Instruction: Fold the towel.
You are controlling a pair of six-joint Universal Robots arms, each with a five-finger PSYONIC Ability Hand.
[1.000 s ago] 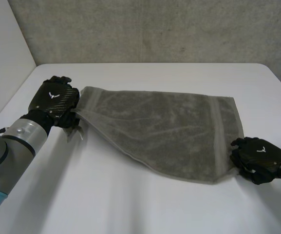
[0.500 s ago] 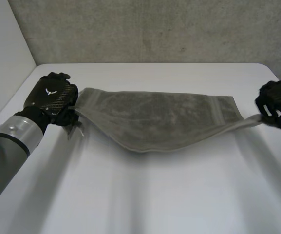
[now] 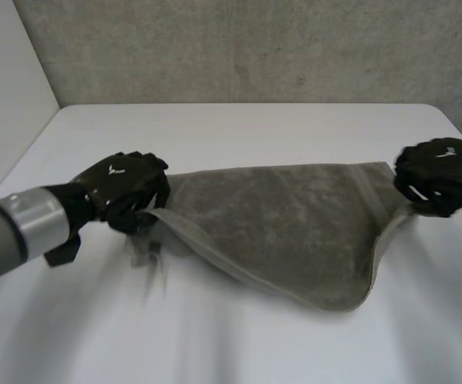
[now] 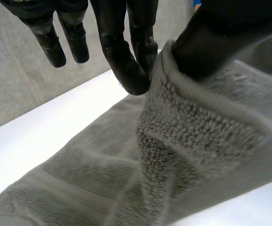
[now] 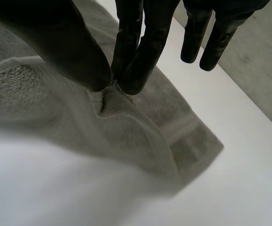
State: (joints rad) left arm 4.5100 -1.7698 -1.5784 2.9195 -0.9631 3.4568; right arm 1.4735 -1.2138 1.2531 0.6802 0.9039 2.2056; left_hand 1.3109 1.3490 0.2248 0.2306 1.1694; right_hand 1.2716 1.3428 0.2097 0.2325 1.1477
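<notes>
Left robot hand (image 3: 126, 190) and right robot hand (image 3: 439, 177) pinch towel (image 3: 295, 224) at corners.

The towel (image 3: 295, 232) stretches across the middle of the table (image 3: 239, 128), between the two hands. The left hand (image 3: 126, 190) is at the towel's left corner, which is pinched between its thumb and fingers. The right hand (image 3: 439, 174) pinches the right corner in the same way, close to the table's right edge. The towel's near edge sags toward the front. A wall (image 3: 239, 48) stands behind the table.
</notes>
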